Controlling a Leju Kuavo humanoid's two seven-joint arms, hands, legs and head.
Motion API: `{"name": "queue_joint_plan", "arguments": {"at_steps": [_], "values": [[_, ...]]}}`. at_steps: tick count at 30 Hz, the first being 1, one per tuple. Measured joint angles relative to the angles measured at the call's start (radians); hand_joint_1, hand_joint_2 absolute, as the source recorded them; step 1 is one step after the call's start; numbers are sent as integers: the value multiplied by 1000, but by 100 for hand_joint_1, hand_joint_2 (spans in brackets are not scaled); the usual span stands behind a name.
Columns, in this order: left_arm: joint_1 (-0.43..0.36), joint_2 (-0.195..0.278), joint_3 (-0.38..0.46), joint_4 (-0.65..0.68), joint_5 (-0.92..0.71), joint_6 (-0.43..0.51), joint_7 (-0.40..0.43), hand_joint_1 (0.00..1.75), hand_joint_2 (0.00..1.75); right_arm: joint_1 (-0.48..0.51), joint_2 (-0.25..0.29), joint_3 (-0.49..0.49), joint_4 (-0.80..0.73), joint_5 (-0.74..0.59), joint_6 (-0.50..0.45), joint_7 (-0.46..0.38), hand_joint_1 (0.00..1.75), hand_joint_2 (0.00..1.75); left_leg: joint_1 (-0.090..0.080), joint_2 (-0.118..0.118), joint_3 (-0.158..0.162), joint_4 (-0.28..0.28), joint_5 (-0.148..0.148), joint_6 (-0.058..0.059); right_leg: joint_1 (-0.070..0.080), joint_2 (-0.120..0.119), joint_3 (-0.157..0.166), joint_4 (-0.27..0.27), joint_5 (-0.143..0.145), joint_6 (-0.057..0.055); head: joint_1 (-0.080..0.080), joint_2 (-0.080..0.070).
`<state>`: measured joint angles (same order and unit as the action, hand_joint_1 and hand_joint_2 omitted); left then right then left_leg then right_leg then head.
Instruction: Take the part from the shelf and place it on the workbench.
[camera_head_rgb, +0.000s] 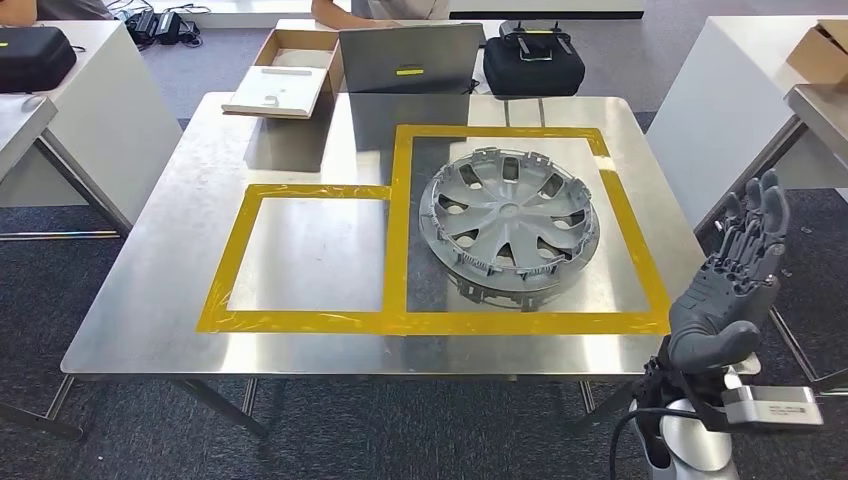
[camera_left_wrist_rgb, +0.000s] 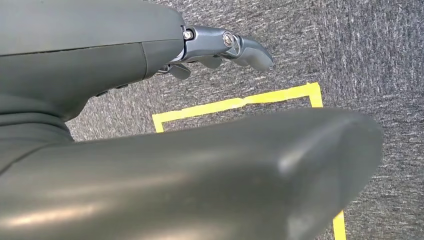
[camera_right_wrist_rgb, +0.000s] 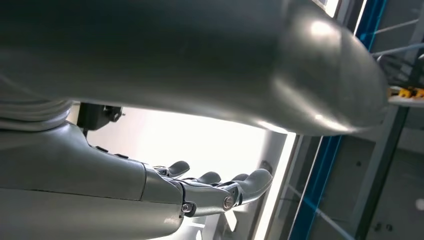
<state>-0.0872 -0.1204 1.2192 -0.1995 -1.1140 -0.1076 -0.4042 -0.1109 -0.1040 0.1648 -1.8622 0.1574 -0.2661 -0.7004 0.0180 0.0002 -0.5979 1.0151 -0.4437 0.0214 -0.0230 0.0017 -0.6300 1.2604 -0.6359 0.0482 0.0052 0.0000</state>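
Observation:
The part, a grey wheel cover (camera_head_rgb: 509, 222), lies flat on the steel workbench (camera_head_rgb: 300, 250), inside the larger yellow-taped rectangle (camera_head_rgb: 636, 240). My right hand (camera_head_rgb: 733, 277) is raised off the bench's right front corner, fingers straight and apart, holding nothing. It stands well clear of the wheel cover. In the right wrist view the right hand's fingers (camera_right_wrist_rgb: 220, 187) stretch out empty. The left wrist view has my left hand (camera_left_wrist_rgb: 150, 150) hanging over grey carpet, its fingers (camera_left_wrist_rgb: 235, 47) extended with nothing in them.
A smaller yellow-taped square (camera_head_rgb: 300, 255) lies left of the part. At the bench's far edge sit an open cardboard box (camera_head_rgb: 285, 75), a laptop (camera_head_rgb: 410, 58) and a black case (camera_head_rgb: 533, 62). White tables stand left and right. Yellow floor tape (camera_left_wrist_rgb: 235, 104) marks the carpet.

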Motion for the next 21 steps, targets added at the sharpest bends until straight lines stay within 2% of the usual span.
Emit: {"name": "queue_joint_plan", "arguments": {"at_steps": [2,3,4,7,8,9,11,12,13,14,15,16,18,19,20,21], "values": [[-1,1,0,-1,4,0,0,0,0,20,-11,11,-29,-3,1,0,0,0,7,0,-8,9,2,-12,-10,-2,63,-128,65,10,2,0],[-2,2,0,-2,7,0,0,0,0,30,-15,16,-40,-5,3,0,0,0,9,-2,-11,14,3,-20,-10,0,91,-182,90,10,3,0],[-2,2,0,-2,8,0,0,0,0,39,-19,21,-49,-7,6,0,0,0,9,-3,-14,18,4,-29,-10,2,109,-220,101,6,5,0],[-2,2,0,-4,12,1,-1,0,0,61,-23,29,-66,-11,19,1,0,0,8,-5,-20,15,16,-56,-5,7,99,-230,110,-25,3,0],[-2,2,0,-4,13,1,-1,0,0,66,-23,32,-70,-12,26,1,0,0,9,-5,-25,19,11,-63,-5,6,92,-230,116,-36,2,0],[-1,2,0,-4,13,1,0,0,0,70,-23,35,-73,-12,32,0,0,0,11,-4,-33,36,-10,-67,-5,6,85,-231,124,-46,0,0],[-2,3,0,-4,13,1,2,0,0,78,-23,40,-77,-12,55,0,0,0,11,-4,-68,132,-94,-70,-3,4,67,-233,142,-60,-6,0],[-2,3,0,-4,13,1,3,0,0,81,-22,40,-78,-12,68,0,0,0,10,-4,-88,198,-138,-70,0,4,56,-232,150,-63,-10,0],[-2,3,0,-4,13,2,4,0,0,86,-22,40,-79,-13,82,1,0,0,8,-4,-101,256,-168,-70,4,3,45,-231,158,-65,-12,0],[-2,3,0,-4,13,3,4,0,0,89,-22,40,-79,-15,94,1,0,0,6,-4,-100,287,-177,-68,7,3,34,-230,166,-66,-13,0],[-2,4,0,-4,13,4,4,0,0,92,-21,40,-79,-17,106,1,0,0,5,-4,-81,282,-168,-65,10,3,23,-230,173,-66,-14,0],[-2,4,0,-4,13,4,4,0,0,94,-20,40,-79,-20,117,1,0,0,3,-4,-43,239,-146,-59,12,3,14,-228,181,-65,-14,0],[-4,4,0,-4,13,6,4,0,0,96,-17,40,-80,-26,138,0,0,0,-3,-4,57,100,-113,-47,14,3,0,-226,194,-59,-15,0],[-4,4,0,-4,13,6,3,0,0,97,-16,40,-81,-30,148,0,0,0,-7,-4,91,47,-105,-42,15,3,-4,-226,201,-54,-15,0],[-5,5,0,-4,13,6,3,0,0,99,-15,40,-81,-33,158,0,0,0,-11,-5,107,17,-104,-37,15,3,-5,-227,207,-48,-15,0],[-5,5,0,-5,13,6,2,0,0,101,-14,40,-81,-37,167,0,0,0,-14,-5,107,8,-103,-33,15,2,-6,-229,214,-41,-15,0]]}}
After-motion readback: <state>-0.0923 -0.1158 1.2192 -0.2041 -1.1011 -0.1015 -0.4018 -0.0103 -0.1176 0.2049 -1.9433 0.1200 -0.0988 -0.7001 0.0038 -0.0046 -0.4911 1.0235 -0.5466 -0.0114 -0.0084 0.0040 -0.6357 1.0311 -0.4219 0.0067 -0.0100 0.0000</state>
